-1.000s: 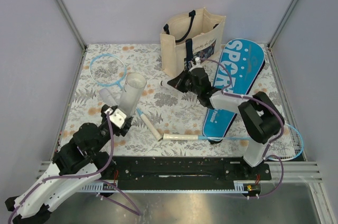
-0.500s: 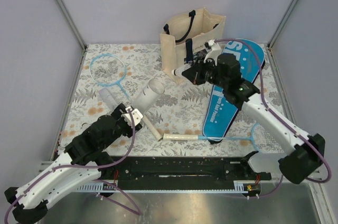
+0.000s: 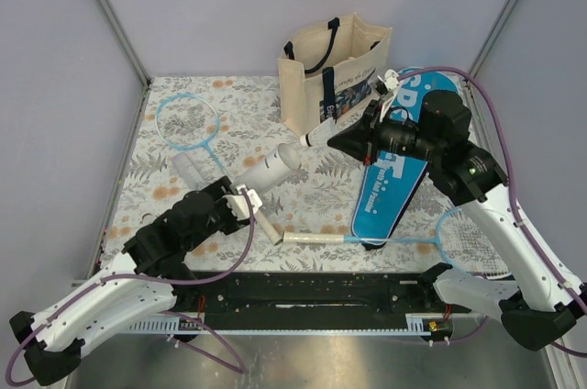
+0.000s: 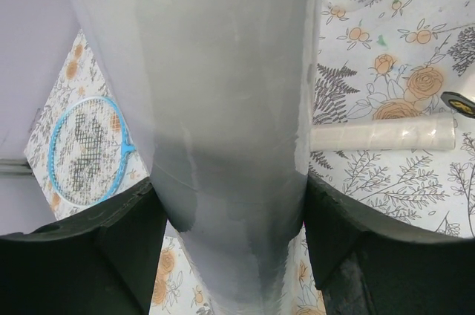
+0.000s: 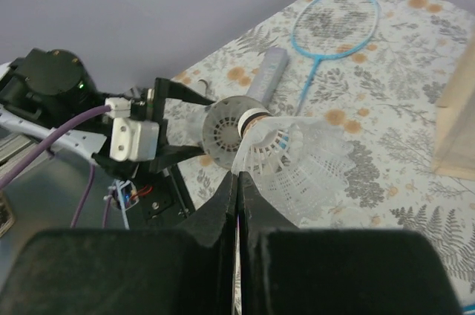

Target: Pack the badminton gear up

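Floral tablecloth [image 3: 312, 201]; blue case [image 3: 385, 198], lettering perhaps "SP"

Left tool [image 3: 244, 200], right tool [image 3: 334, 142]: both clamped

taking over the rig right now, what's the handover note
Right claw: shut on a shuttlecock, cork end at the mouth of the white tube, not in.
Left claw: shut on the white tube, tilted toward the shuttlecock.
One racket far left, other racket near edge, blue case at right: all on the table.
Done: another shuttlecock already in the tube.
Left: shuttlecock into tube, gear into case.
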You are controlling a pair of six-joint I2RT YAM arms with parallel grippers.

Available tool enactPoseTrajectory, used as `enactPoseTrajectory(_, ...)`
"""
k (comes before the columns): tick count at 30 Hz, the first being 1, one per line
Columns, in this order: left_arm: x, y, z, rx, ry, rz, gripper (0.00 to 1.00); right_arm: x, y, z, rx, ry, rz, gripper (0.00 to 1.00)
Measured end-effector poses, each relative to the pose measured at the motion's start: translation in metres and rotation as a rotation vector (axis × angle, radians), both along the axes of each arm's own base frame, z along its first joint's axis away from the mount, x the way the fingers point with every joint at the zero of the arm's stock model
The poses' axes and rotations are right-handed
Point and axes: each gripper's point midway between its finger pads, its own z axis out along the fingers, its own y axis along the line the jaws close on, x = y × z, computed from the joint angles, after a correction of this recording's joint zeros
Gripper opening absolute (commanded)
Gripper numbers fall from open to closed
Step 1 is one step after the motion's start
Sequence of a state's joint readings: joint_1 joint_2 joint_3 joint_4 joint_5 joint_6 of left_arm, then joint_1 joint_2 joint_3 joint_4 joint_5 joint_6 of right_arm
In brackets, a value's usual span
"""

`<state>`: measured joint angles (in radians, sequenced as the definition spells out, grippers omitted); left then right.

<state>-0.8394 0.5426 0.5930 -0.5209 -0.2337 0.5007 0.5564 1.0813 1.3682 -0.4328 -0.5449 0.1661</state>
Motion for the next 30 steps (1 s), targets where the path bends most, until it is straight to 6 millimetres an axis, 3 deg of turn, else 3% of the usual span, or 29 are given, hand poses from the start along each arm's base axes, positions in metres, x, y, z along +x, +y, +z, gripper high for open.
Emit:
enactPoseTrajectory(11, -0.003, -0.019, 0.020, -0.051, -0.012, -0.089, 0.43, -0.044, 0.035, -0.026, -0.019, 0.083, 0.275, 0.00)
enactPoseTrajectory(20, -0.011, -0.023, 0.032, -0.057, -0.066, -0.178, 0.43, -0.035, 0.058, -0.048, -0.050, 0.147, 0.321, 0.00)
enactPoseTrajectory(30, -0.011, -0.027, 0.026, -0.018, -0.059, -0.211, 0.43, -0.038, 0.083, -0.059, -0.045, 0.193, 0.370, 0.00)
